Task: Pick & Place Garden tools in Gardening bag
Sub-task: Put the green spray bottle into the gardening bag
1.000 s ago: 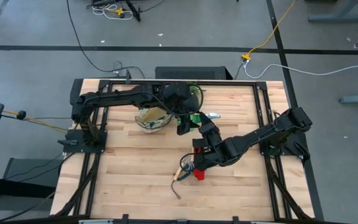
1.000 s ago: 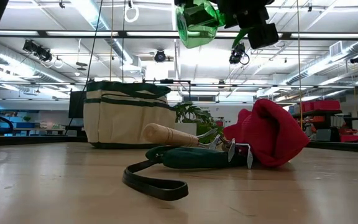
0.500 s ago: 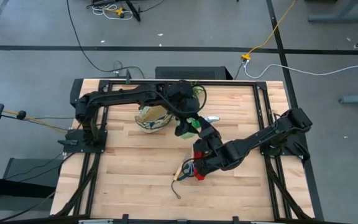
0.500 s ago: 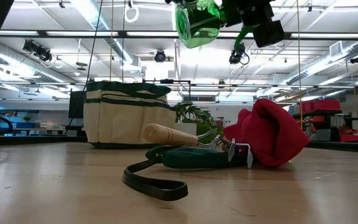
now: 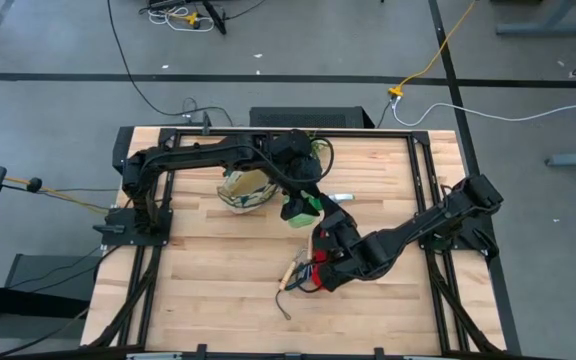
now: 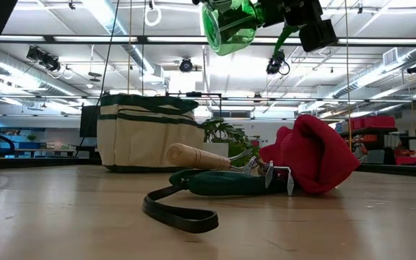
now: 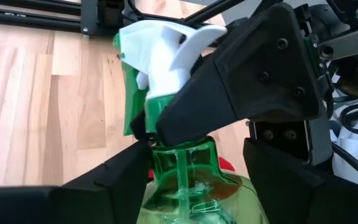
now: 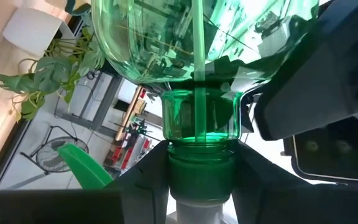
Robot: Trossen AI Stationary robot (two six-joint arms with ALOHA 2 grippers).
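Green translucent plastic of the spray bottle (image 6: 230, 27), capped by a pale nozzle, was seen held high above the wooden table (image 5: 218, 270), near its middle. The bottle's neck was pinched between the fingers of the right gripper (image 8: 201, 165), just under the nozzle. The left gripper (image 7: 194, 165) was placed around the bottle's body with its fingers spread on either side of the green plastic; whether they pressed it could not be told. On the table below, nearer and slightly to the right, the red cloth was heaped against the little metal hand rake with a light wooden handle (image 6: 197, 155), and a dark green-handled tool with a black loop strap (image 6: 215, 184) was laid just in front of them. The cream fabric gardening bag with dark green trim (image 6: 150, 137) was stood farther back and to the left, apart from the tools. The leafy green plant (image 6: 226, 133) was visible just right of the bag, behind it.
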